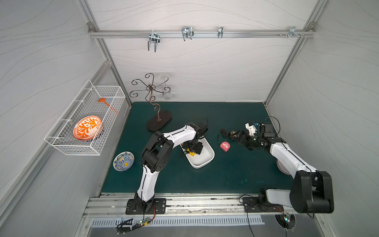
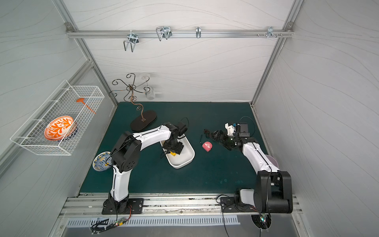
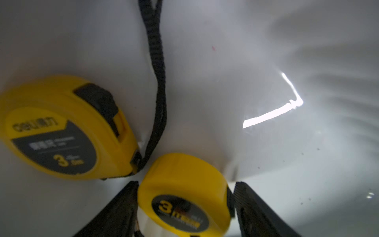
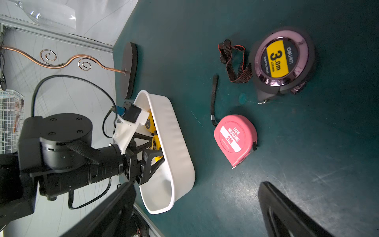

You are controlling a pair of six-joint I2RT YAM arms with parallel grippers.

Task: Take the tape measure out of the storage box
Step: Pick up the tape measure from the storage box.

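**Operator:** Where does the tape measure stand?

**Inspector:** Item one. The tape measure (image 3: 184, 205) you are after lies flat, label up, on the floor of the storage box (image 1: 212, 157). It is near the box's long wall on your left arm's side. A second yellow tape measure (image 3: 61, 131) lies just beside it in the same box. That one's black strap (image 3: 158, 82) trails over the box floor and ends close to your piece.

**Operator:** And my left gripper?

**Inspector:** Item two. Your left gripper (image 3: 184, 182) reaches down into the box and pinches the tape measure, one finger against each side of its case. Because the case lies flat, I judge that only its rim can be reached from above, hence the grip across the body. Nothing shows it lifted off the box floor yet.

**Operator:** The right side?

**Inspector:** Item three. Your right gripper (image 4: 195, 184) stands spread wide and holds nothing. It is outside the box on the side away from your left arm, and I judge it parked clear of the lift. A pink tape measure (image 1: 225, 147) and a dark tape measure (image 4: 283, 59) lie outside the box on the green mat (image 1: 184, 180).

**Operator:** Any concern?

**Inspector:** Lift straight up, clear of the box wall. The neighbour's strap may drag.
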